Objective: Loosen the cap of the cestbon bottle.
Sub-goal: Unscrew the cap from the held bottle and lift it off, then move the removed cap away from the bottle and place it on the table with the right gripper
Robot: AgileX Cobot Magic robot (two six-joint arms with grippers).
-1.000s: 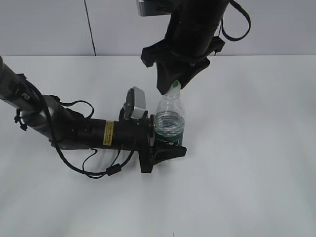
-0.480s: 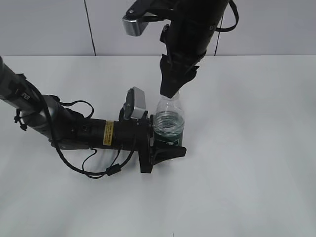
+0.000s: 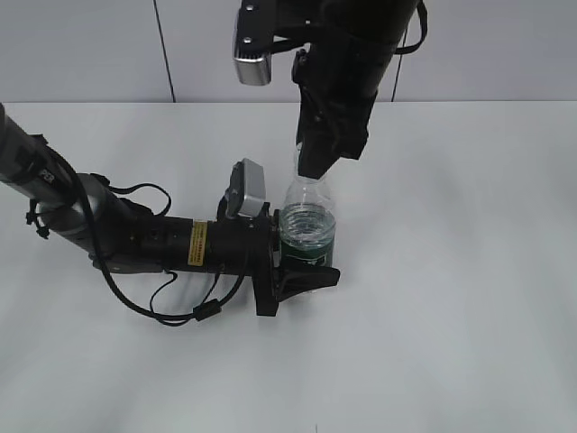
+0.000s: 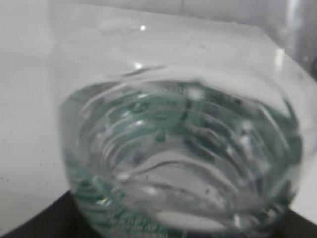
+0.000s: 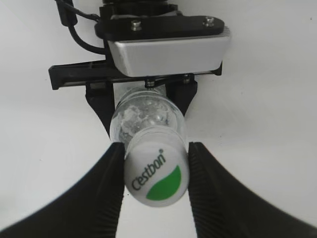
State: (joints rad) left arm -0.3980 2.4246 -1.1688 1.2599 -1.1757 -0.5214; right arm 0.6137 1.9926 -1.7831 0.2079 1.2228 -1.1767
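Note:
The cestbon bottle (image 3: pixel 308 230), clear and ribbed with a dark green label band, stands upright on the white table (image 3: pixel 451 271). My left gripper (image 3: pixel 287 259) reaches in from the left and is shut on its lower body; the left wrist view shows only the bottle (image 4: pixel 183 148) up close. My right gripper (image 3: pixel 312 168) comes down from above and hides the cap in the exterior view. In the right wrist view its two black fingers (image 5: pixel 156 151) are shut on either side of the white cap (image 5: pixel 154 174) with the green patch, above the bottle neck (image 5: pixel 148 116).
The left arm (image 3: pixel 135 239) with its cables lies along the table at the left. Its silver wrist camera (image 3: pixel 248 189) sits just left of the bottle and shows in the right wrist view (image 5: pixel 166 47). A grey wall (image 3: pixel 90 45) stands behind.
My right gripper has turned about the bottle's axis on the cap, so its wrist camera has swung round to the upper left. The bottle and the left arm have stayed put.

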